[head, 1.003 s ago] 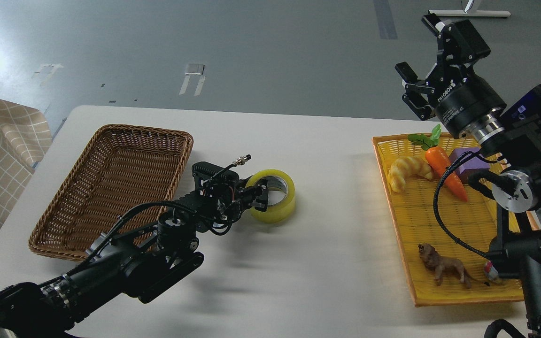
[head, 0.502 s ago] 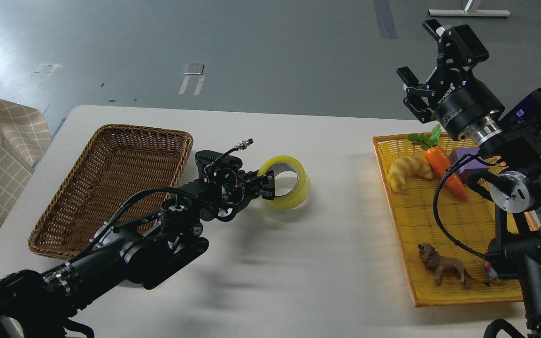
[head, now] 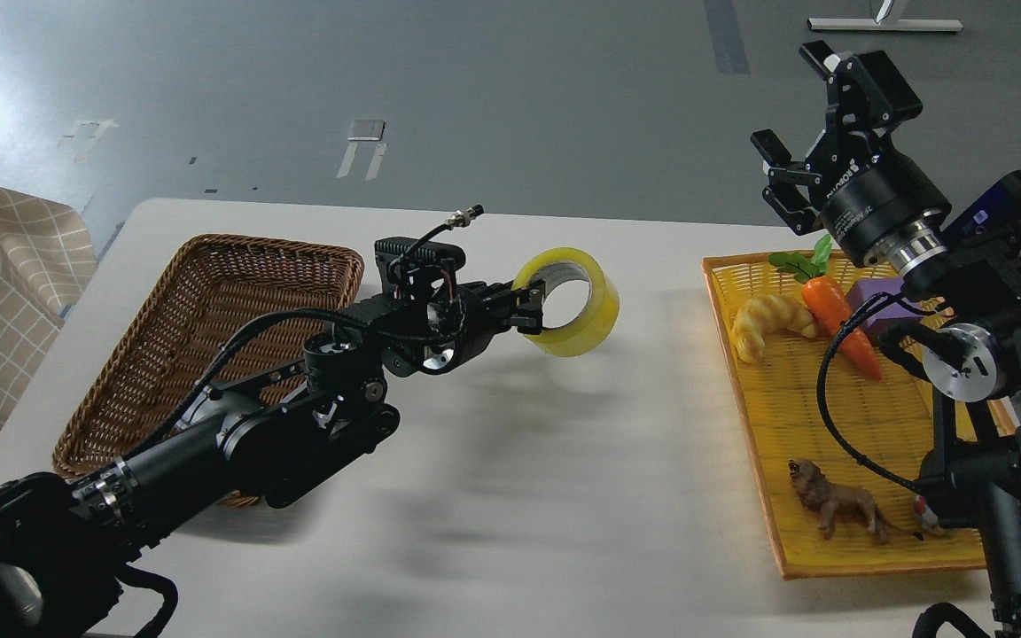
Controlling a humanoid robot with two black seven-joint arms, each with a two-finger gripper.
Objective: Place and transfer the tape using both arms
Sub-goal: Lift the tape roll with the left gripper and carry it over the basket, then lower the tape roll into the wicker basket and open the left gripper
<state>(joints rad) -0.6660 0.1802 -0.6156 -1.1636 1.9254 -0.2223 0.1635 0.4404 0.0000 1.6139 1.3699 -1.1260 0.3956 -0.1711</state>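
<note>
Raised off the tabletop (head: 564,496) since the earlier frame, tape (head: 583,306) hangs pinched by left gripper (head: 533,310) jaws through its stiff, light ring wall; right gripper (head: 807,133) jaws gape empty.

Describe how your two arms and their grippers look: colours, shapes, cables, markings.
Both arms are black and jointed, with silver discs at the joints. The left gripper has slim black fingers, exposed wiring and a metal-tipped cable standing up behind it. The right gripper sits on a thick black cylinder with white ROBOTIQ lettering above a silver ring; a braided black cable loops beside the arm.
</note>
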